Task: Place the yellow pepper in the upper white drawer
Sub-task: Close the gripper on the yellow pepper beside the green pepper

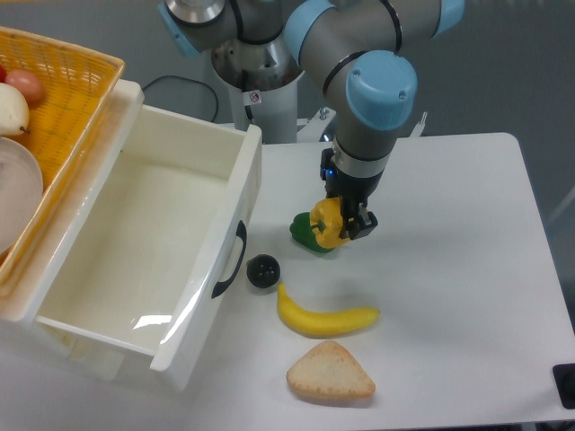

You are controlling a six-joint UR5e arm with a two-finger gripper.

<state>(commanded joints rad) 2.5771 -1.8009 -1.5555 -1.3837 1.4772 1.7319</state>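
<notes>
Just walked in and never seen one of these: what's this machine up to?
The robot arm's hand is closed on a yellow pepper, well above the table beside a green pepper. The white drawer to its side sits open and empty. A banana, a bread piece and a small black object lie nearby.

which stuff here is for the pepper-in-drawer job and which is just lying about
For the job: yellow pepper, upper white drawer, pincer.

Lying about: green pepper, banana, bread slice, small black object, yellow basket.
</notes>
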